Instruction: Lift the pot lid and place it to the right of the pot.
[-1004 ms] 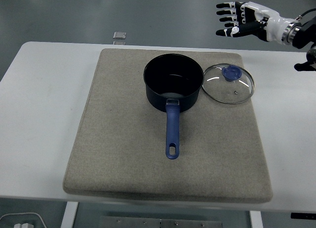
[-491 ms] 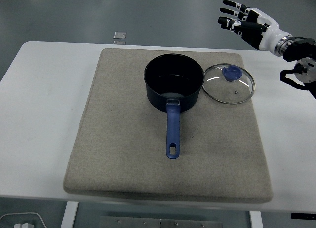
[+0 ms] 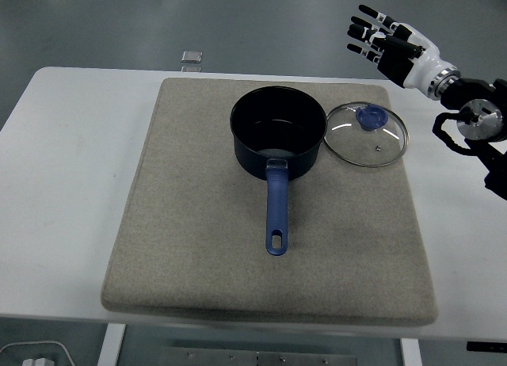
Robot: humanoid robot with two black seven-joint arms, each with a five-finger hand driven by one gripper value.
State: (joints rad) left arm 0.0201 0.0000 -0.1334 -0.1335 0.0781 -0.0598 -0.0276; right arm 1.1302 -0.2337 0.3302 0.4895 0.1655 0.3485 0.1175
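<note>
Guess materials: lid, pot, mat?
Pot lid: clear glass with metal rim, blue probably plastic knob; glare streaks show. Saucepan: dark, glossy coated metal, likely; blue handle. Mat: grey-beige felt-like fabric, matte and fuzzy.

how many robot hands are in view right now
1: the right hand, fingers spread and holding nothing, raised beyond the table's far right corner, above the glass lid. The left hand is out of view.
</note>
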